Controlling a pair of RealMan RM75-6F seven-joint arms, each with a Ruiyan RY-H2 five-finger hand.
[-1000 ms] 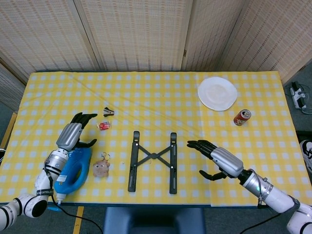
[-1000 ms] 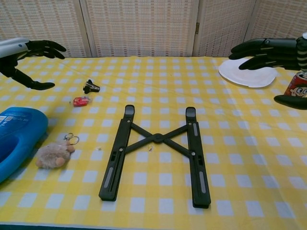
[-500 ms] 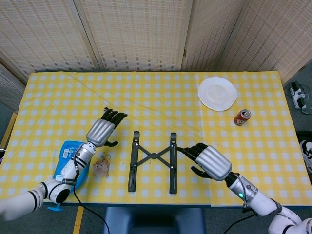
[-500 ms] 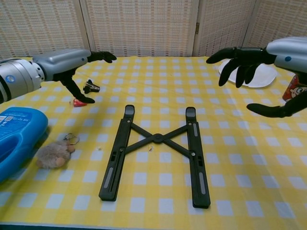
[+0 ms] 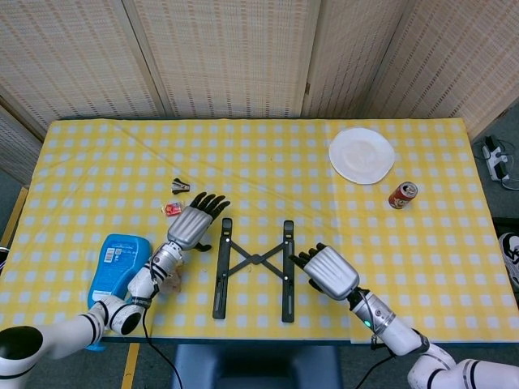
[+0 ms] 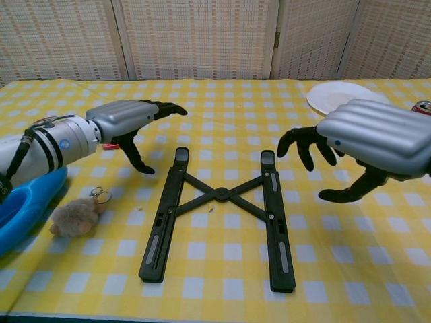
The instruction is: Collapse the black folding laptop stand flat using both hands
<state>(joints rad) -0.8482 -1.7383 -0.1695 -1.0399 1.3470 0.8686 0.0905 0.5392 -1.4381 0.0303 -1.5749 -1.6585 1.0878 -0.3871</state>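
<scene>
Both hands have closed in on the stand since half a second back; I now have one flanking each rail.

Item 1, black folding laptop stand point(image 5: 255, 268): lies spread on the checked cloth between my two hands, two long rails running away from me, joined by an X-brace at the middle. Not yet collapsed.

Item 2, right hand point(image 5: 328, 271): just beside the right rail, on its outer side, fingers apart and curled downward, holding nothing. In the chest view the fingertips hang above the cloth near the rail's far half; I cannot tell whether any touches it. This looks the nearer hand.

Item 3, left hand point(image 5: 191, 223): just outside the far end of the left rail, palm down, fingers extended and spread, thumb dropped toward the cloth, empty. A small gap separates it from the rail.

Judgement: collapse wants each hand pressing its rail inward, across the long axis, toward the other.

Item 4, furry keychain point(image 6: 75, 215) and blue bottle point(image 5: 118, 269): behind the left hand, toward me.

Item 5, white plate point(image 5: 362, 155) and soda can point(image 5: 402, 194): well beyond the right hand.
</scene>
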